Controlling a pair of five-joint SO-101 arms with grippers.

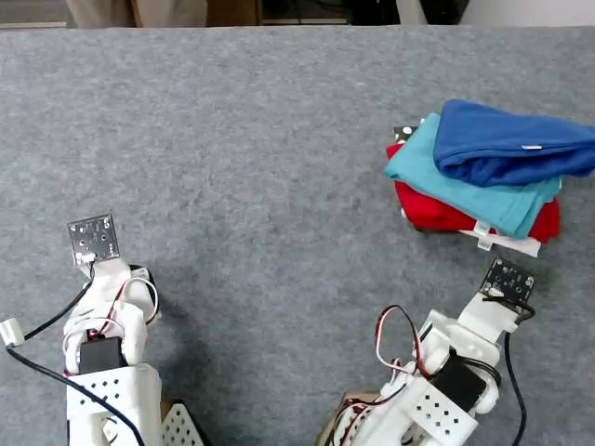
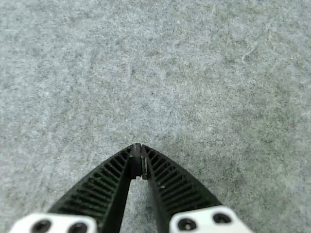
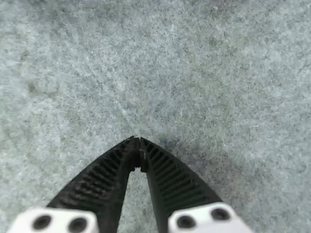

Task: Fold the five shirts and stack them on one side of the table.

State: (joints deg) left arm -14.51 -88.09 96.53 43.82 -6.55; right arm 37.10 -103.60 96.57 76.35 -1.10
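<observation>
Looking at a seemingly finished stack of shirts (image 1: 483,172) on one side of the tabletop (image 1: 260,139). Holding left end effector (image 2: 137,150) and right end effector (image 3: 136,143) clenched, empty. Probably just needs parking.

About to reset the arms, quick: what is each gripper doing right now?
Left gripper: closed, holding nothing.
Right gripper: closed, holding nothing.

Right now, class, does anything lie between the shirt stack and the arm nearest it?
Nothing visible does: only bare mat separates the stack from that arm.
</observation>
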